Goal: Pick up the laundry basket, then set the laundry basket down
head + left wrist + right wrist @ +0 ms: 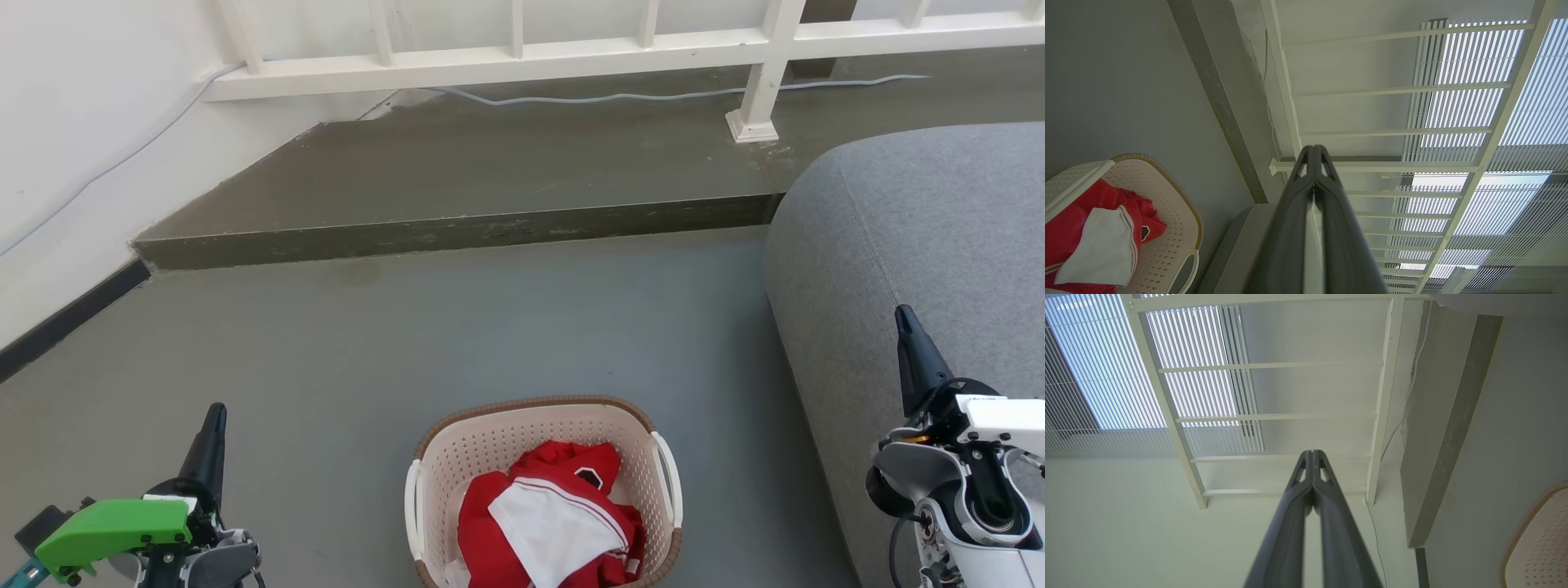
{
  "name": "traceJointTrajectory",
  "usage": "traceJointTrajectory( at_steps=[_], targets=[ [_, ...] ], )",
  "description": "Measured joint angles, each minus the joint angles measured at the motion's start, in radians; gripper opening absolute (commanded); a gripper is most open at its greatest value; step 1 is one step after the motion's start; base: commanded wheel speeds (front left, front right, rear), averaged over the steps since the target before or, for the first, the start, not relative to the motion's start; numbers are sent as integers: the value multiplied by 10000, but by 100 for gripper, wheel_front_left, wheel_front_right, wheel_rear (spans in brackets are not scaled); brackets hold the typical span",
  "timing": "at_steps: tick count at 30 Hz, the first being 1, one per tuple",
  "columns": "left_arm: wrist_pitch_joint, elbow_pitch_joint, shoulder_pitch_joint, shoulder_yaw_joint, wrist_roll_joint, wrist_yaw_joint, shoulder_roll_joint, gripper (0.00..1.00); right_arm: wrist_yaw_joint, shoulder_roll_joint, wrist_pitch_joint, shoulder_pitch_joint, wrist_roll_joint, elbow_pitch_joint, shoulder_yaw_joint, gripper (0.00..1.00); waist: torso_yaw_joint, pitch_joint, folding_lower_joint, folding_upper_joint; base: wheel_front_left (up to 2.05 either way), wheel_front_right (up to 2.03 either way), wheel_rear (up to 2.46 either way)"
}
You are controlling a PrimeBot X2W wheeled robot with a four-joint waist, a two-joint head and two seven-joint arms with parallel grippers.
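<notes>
Basket on the floor between the arms, held by neither.
Laundry basket (506,445) sits upright on the grey floor (408,343) near the sofa (922,245), with red-and-white clothes (547,514) inside. Left gripper (215,412) and right gripper (904,320): fingers pressed together, empty. Likely light, stiff plastic with slightly flexible walls. Best gripped by both white side handles (671,478) and kept level.

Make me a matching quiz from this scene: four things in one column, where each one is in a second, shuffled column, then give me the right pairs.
Things:
1. laundry basket
2. red and white garment
3. grey sofa
4. white railing

Places:
A. inside the basket
B. along the far raised step
C. on the grey floor, front middle of the head view
D. at the right side of the head view

Pairs: 1-C, 2-A, 3-D, 4-B
</notes>
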Motion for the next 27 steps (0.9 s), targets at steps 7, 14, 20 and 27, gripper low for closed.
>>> traceJointTrajectory(
  at_steps=[7, 14, 20, 27],
  targets=[
    [0, 10, -10, 8, -59, 0, 0, 0, 0, 12, 2, 1, 0, 17, -10, 0, 0, -1, 0, 0, 0, 0, 0],
    [0, 17, -15, 12, -59, 0, 0, 0, 0, 17, 2, 2, 0, 42, -15, 0, 0, -1, 0, 0, 0, 0, 0],
    [0, 23, -64, 17, -59, 0, 0, 0, 2, 31, 4, 2, 0, 56, -25, 0, 0, -2, 0, 0, 0, 0, 0],
    [2, 27, -110, 19, -59, 0, 0, 0, 2, 40, 44, 2, 0, 65, -31, 0, 0, -2, 0, 0, 0, 0, 0]
  ],
)
